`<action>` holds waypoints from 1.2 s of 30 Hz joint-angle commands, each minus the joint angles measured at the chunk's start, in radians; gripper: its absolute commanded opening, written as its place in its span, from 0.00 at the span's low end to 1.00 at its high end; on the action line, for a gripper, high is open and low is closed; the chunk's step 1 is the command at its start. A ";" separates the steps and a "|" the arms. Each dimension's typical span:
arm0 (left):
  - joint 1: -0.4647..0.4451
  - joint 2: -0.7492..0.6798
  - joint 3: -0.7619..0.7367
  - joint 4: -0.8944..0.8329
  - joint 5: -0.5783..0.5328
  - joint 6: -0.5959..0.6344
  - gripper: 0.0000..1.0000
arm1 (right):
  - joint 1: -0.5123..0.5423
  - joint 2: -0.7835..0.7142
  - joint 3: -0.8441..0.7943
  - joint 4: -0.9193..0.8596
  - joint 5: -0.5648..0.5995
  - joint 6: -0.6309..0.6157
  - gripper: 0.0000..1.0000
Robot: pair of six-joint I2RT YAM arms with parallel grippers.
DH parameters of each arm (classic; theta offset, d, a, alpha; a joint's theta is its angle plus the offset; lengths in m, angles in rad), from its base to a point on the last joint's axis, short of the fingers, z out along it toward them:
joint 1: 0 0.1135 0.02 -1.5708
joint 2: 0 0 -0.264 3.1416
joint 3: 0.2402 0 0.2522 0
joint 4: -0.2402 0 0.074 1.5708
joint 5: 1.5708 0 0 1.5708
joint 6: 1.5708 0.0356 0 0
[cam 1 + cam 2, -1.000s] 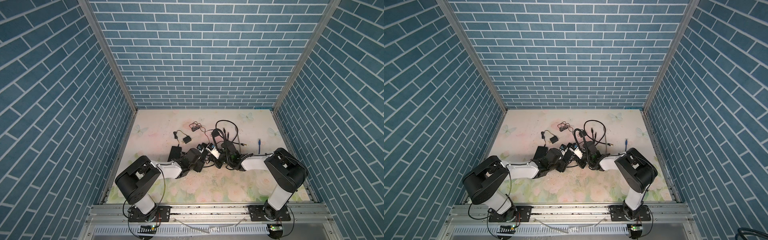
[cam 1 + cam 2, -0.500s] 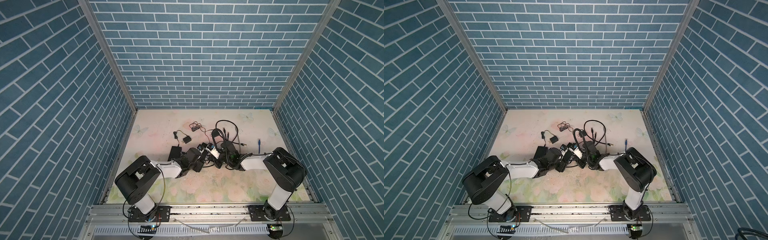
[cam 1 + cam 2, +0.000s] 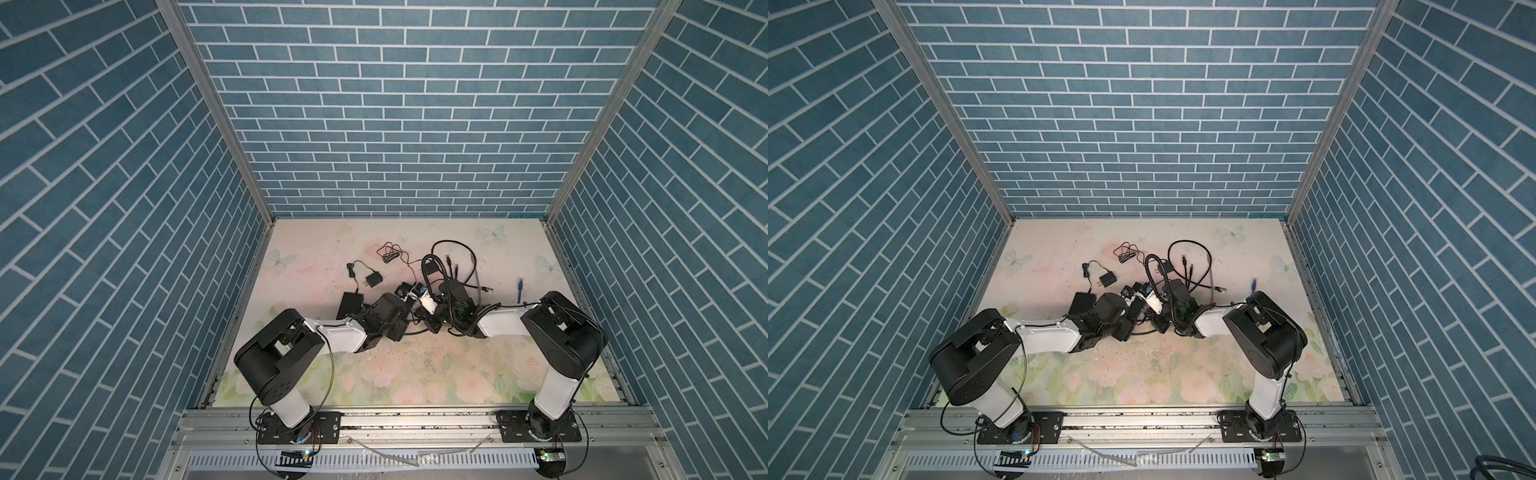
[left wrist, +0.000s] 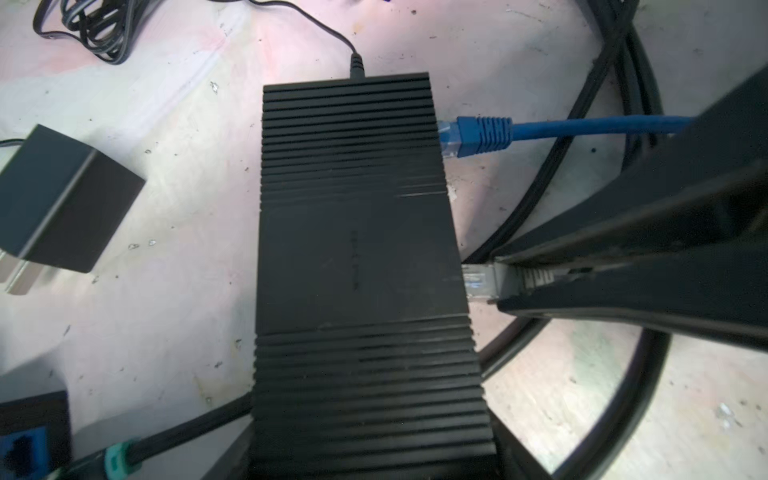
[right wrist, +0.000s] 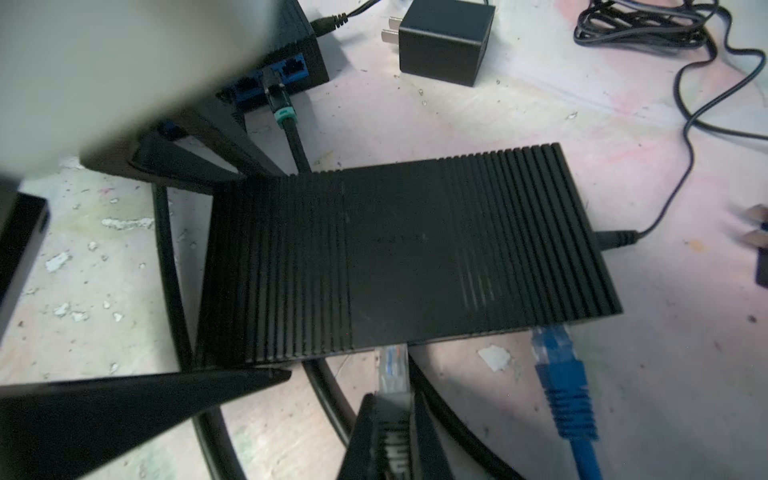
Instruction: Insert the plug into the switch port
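- ok so the switch (image 4: 357,249) is the ribbed black box lying flat on the table (image 4: 166,311), about mid-table, right where the left arm (image 3: 340,332) and right arm (image 3: 498,324) meet in both top views
- left hand (image 5: 266,274) is grasping the switch at one short end, with one finger against each long edge; you see that best in the right wrist view
- right hand (image 4: 503,284) is clenched on the plug (image 4: 478,282), a clear-tipped one with a grey boot, pinched between the two fingers
- the plug sits level with its nose against the port side of the switch, roughly halfway along that side; most of the clear tip shows outside the case, and I honestly can't tell how far in it is
- a blue cable (image 4: 478,135) is plugged into that same side, closer to the end where the thin power cord (image 4: 356,62) goes in; there's a stretch of bare case between it and the plug
- a charger cube (image 4: 62,199) with metal prongs lies on the other side of the switch, not touching it
- past the left hand's end there's a second black box (image 5: 291,62) with blue ports, and a black cable with a green ring (image 5: 282,108) is plugged into it
- a thick black cable (image 4: 623,83) curves across the table under the right hand
- in a top view a small blue thing (image 3: 519,289) lies alone near the right edge of the table, too small to make out
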 commanded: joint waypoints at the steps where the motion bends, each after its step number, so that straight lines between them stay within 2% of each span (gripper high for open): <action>1: -0.145 0.010 0.022 0.121 0.533 0.125 0.48 | 0.074 0.012 0.110 0.395 -0.144 -0.049 0.00; 10: -0.159 0.022 0.057 0.095 0.598 0.135 0.47 | 0.079 0.002 0.095 0.494 -0.190 -0.103 0.00; 18: -0.170 0.044 0.093 0.054 0.609 0.146 0.46 | 0.086 -0.019 0.131 0.433 -0.191 -0.132 0.00; 28: -0.141 0.019 0.061 0.027 0.463 0.101 0.52 | 0.086 -0.014 0.057 0.323 -0.091 -0.102 0.00; 31: -0.121 0.004 0.032 0.052 0.427 0.073 0.57 | 0.086 -0.030 0.029 0.260 -0.045 -0.099 0.00; 34: -0.109 -0.007 -0.003 0.090 0.404 0.057 0.74 | 0.086 -0.040 0.017 0.187 -0.011 -0.114 0.00; 36: -0.104 -0.015 -0.021 0.109 0.382 0.050 0.80 | 0.086 -0.042 0.003 0.172 0.003 -0.122 0.00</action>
